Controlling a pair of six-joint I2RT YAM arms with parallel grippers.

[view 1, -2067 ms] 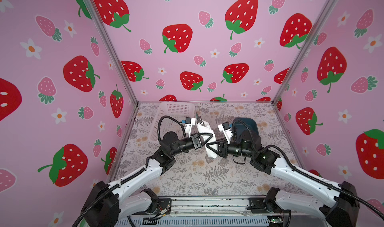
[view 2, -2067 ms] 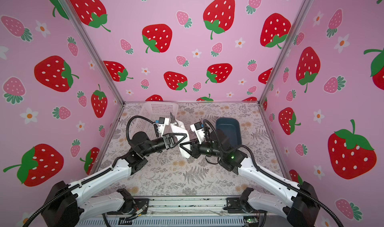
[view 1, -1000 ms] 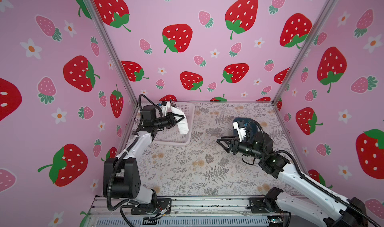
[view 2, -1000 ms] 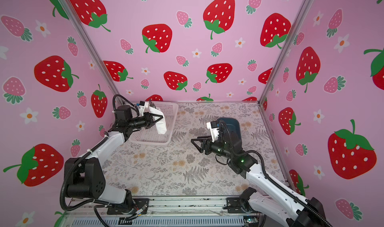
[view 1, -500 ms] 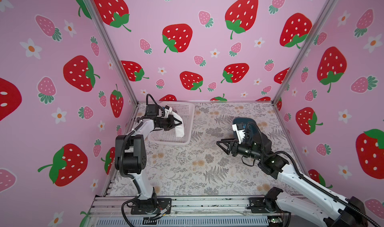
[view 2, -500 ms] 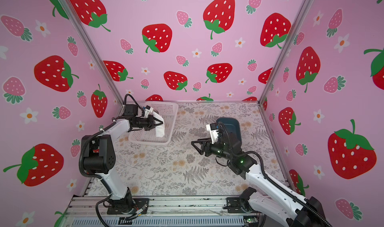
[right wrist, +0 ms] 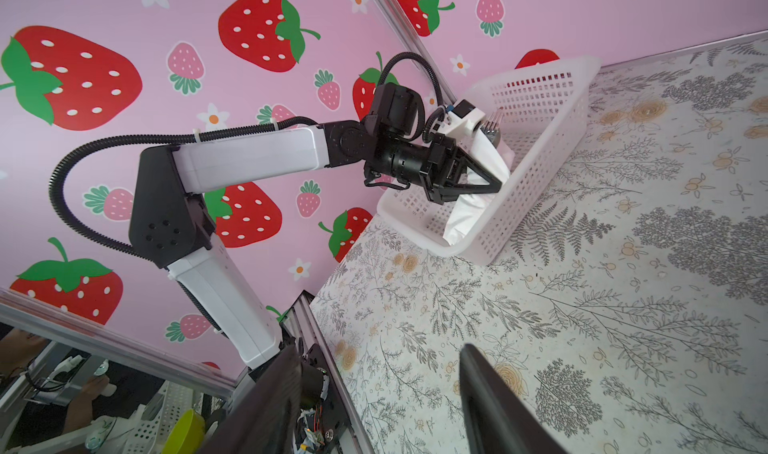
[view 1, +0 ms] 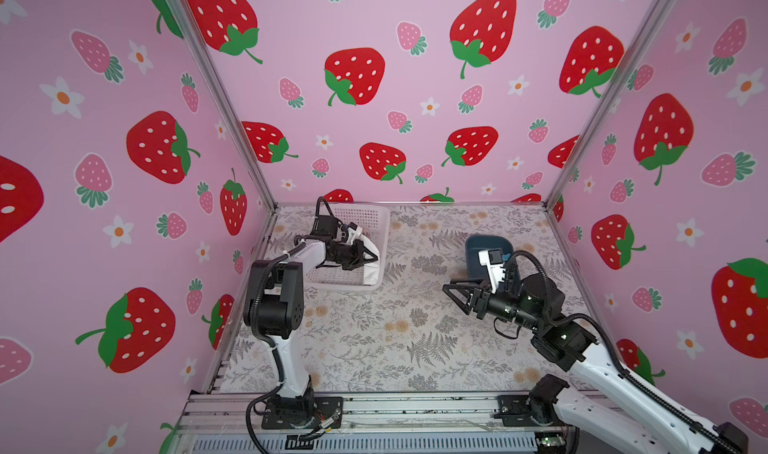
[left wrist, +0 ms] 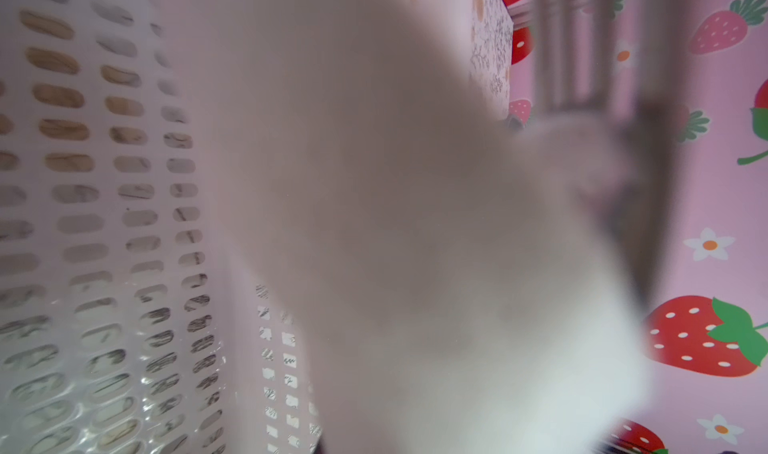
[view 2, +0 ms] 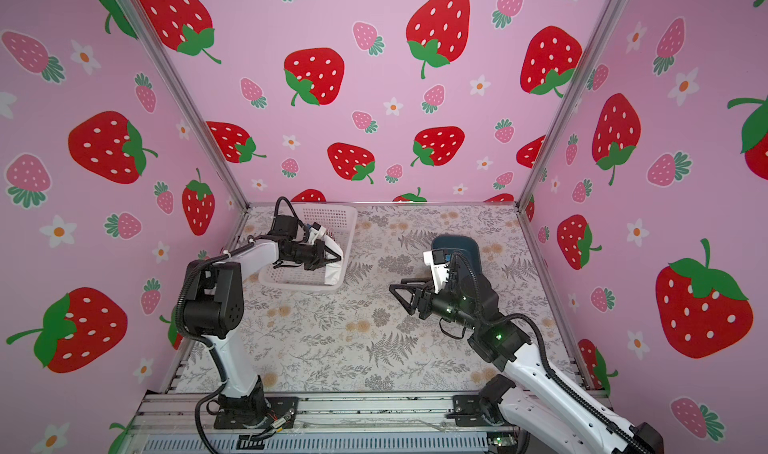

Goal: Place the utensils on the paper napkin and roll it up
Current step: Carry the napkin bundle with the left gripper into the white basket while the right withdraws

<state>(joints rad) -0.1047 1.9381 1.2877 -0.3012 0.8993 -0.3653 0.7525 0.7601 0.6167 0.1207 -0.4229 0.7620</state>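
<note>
The paper napkin [view 1: 370, 271] [view 2: 332, 271] is a white roll hanging inside the white basket [view 1: 384, 240] [view 2: 351, 232]. My left gripper [view 1: 374, 260] [view 2: 338, 259] [right wrist: 500, 182] is shut on it. In the right wrist view the roll [right wrist: 469, 211] slants down toward the basket floor. Fork tines [right wrist: 492, 122] stick out of its upper end, and the rest of the utensils is hidden inside. The left wrist view is mostly blurred white napkin [left wrist: 415, 223]. My right gripper [view 1: 451, 288] [view 2: 397, 288] [right wrist: 380, 348] stands open and empty above the table's right half.
The basket [right wrist: 540, 140] stands at the back left corner, near the pink walls; its perforated wall [left wrist: 83, 182] fills part of the left wrist view. A dark blue tray [view 1: 478, 244] [view 2: 457, 244] lies behind my right arm. The table wears a floral cloth [view 1: 395, 340].
The left gripper carried the rolled napkin from the table's middle to the basket, and its arm has folded back. The right gripper drew back to the right and opened wider.
</note>
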